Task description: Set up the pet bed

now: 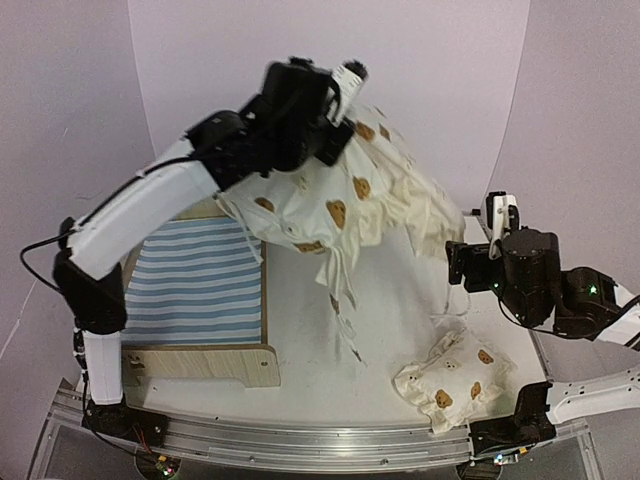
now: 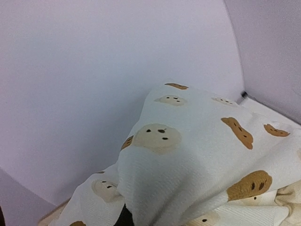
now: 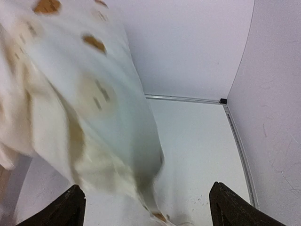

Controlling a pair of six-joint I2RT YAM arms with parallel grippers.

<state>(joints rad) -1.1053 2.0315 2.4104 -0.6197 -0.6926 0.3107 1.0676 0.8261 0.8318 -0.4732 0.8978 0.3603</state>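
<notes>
Pet bed [image 1: 200, 290]: lies flat at the near left of the table [image 1: 330, 370], low footboard towards the near edge, striped base uncovered over most of its area. Headboard hidden behind the left arm and the cloth.

Left arm: rises from the near-left base, then slopes up and to the far right, wrist high over the bed's far-right corner. Left gripper [image 1: 338, 100]: clenched on the bear-print cushion [image 1: 340, 205], which hangs lifted off the table, ruffles and ties trailing down to the right.

Right arm: folded low at the right, wrist pointing left. Right gripper [image 3: 146, 190]: jaws spread wide, grasping nothing; cushion edge hangs just ahead, contact not determinable.

Small pillow [image 1: 450, 385]: on the table, near right.
</notes>
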